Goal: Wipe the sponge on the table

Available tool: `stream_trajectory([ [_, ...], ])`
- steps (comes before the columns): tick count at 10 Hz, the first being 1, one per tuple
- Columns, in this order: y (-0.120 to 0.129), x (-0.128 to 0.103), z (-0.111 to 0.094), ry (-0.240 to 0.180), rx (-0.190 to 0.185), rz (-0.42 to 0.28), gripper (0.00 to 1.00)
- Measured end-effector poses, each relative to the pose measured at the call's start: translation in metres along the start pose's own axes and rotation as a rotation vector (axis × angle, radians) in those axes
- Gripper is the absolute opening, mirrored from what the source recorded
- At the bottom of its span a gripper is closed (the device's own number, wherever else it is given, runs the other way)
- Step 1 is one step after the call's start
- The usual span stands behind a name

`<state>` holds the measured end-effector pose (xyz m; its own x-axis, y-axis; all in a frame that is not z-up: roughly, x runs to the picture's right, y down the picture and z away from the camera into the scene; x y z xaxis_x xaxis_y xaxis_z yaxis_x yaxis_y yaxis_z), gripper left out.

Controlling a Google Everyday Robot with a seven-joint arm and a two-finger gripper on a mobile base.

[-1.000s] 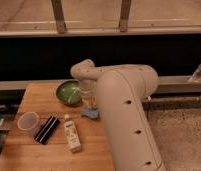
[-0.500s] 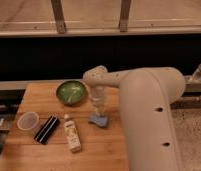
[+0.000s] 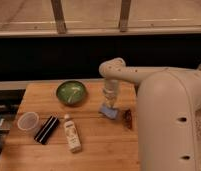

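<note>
Near the right edge of the light-brown wooden butcher-block table [image 3: 96, 152], about midway between far and near edges: small flat blue rectangular sponge [image 3: 108, 112], held above the wood. Straight above it, pointing down and meeting its top: white gripper [image 3: 109, 104]; clenched on it. Just right of the sponge: small dark-red object [image 3: 128, 117]. Toward the far edge: round green bowl [image 3: 71, 93]. Toward the left edge: clear plastic cup [image 3: 28, 121], black rectangular bar [image 3: 46, 130], white bottle [image 3: 72, 133] on its side.
</note>
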<state>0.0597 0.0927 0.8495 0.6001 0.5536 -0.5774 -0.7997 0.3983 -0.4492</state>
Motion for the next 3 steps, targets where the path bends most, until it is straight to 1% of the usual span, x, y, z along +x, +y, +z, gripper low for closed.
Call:
stream_trajectory([
  [1, 0.005, -0.011, 0.0, -0.004, -0.008, -0.024, 0.23],
  [2, 0.011, -0.02, 0.001, -0.004, -0.013, -0.048, 0.31],
  [3, 0.024, -0.034, 0.002, 0.0, -0.022, -0.088, 0.39],
])
